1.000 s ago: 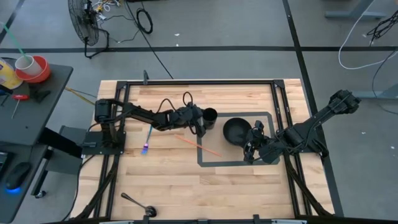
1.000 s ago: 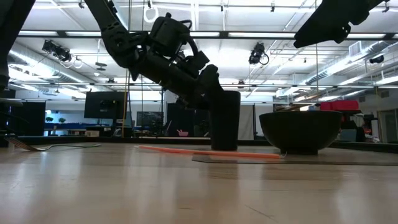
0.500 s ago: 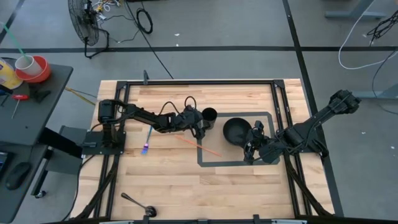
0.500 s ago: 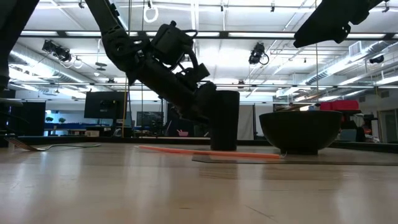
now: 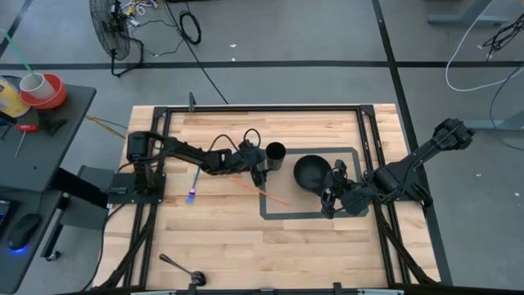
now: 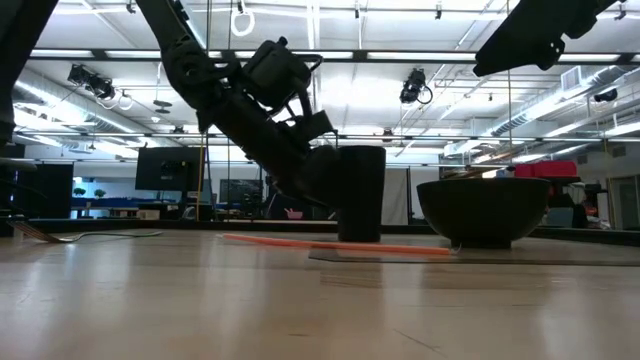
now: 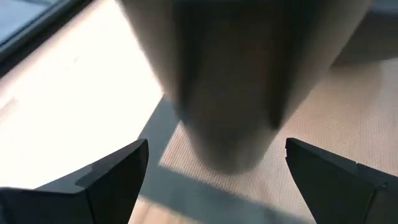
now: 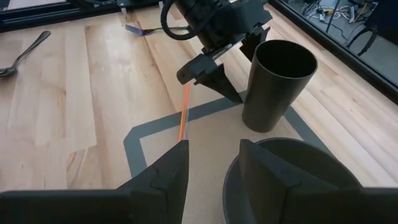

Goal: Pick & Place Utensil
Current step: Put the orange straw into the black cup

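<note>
Table (image 5: 327,123) holds one cup (image 5: 276,153), one bowl (image 5: 309,172), one straw (image 5: 260,191).

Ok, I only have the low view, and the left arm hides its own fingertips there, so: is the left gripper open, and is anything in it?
Observer: The left gripper is open and empty. Its wrist view shows the dark cup straight ahead, not gripped.
Operator: Where's the orange straw relative to it?
Observer: From above, the orange straw lies flat on the table right beside that gripper, with one end crossing into the taped rectangle.
Operator: And the right gripper?
Observer: The right gripper is open and empty, beside the black bowl.
</note>
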Controlling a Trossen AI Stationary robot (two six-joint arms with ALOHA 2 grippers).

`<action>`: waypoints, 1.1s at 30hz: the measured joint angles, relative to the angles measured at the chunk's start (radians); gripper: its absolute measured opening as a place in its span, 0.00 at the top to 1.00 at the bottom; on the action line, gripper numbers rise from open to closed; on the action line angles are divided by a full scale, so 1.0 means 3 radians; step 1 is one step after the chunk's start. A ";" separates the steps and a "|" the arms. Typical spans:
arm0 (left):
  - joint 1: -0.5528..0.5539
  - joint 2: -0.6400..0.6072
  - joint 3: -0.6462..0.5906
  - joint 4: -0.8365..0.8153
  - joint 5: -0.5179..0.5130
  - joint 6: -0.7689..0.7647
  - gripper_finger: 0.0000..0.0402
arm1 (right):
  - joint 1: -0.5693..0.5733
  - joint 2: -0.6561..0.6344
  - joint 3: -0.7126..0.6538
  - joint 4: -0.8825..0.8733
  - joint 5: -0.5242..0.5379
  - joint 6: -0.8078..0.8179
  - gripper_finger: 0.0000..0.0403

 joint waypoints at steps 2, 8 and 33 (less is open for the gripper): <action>0.0000 -0.0061 0.0004 -0.0079 -0.0002 0.0004 0.05 | 0.0000 0.0000 0.0000 0.0000 0.0000 -0.0001 0.64; -0.0003 -0.0342 0.0003 -0.0615 0.0151 -0.0035 0.05 | -0.0001 0.0000 0.0001 0.0004 0.0007 -0.0024 0.64; -0.0305 -0.0097 0.0011 -0.1126 0.1097 0.0566 0.35 | -0.0106 0.0000 0.0003 0.0248 -0.0035 -0.0264 0.64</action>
